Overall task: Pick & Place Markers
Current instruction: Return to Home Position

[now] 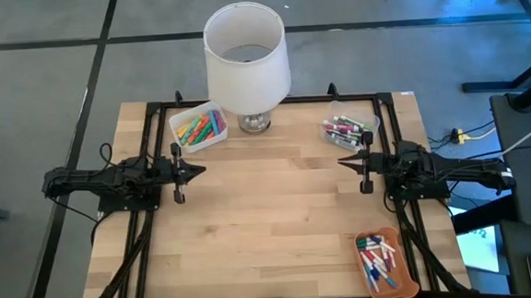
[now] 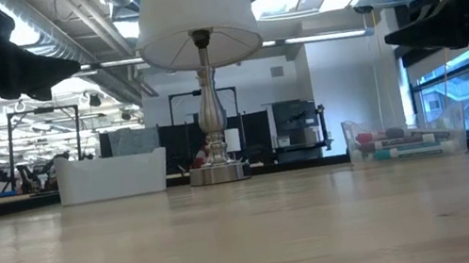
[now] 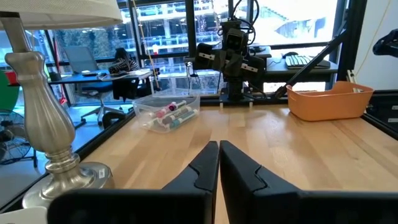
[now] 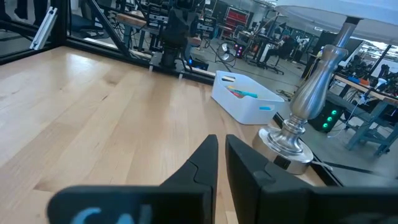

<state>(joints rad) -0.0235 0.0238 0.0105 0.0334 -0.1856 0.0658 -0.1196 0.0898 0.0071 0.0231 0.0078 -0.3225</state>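
Markers lie in three containers: a white bin (image 1: pixel 198 125) at the far left with orange, yellow and green ones, a clear box (image 1: pixel 347 128) at the far right with pink and green ones, and an orange tray (image 1: pixel 386 263) at the near right with red, blue and white ones. My left gripper (image 1: pixel 200 169) hovers at the table's left side, shut and pointing level toward the right, with nothing in it. My right gripper (image 1: pixel 343 164) hovers at the right side, shut and pointing level toward the left, with nothing in it.
A lamp with a white shade (image 1: pixel 246 53) and a silver base (image 1: pixel 255 123) stands at the far edge between the white bin and the clear box. A black frame (image 1: pixel 272 100) runs around the table. The wooden tabletop (image 1: pixel 269 213) between the arms is bare.
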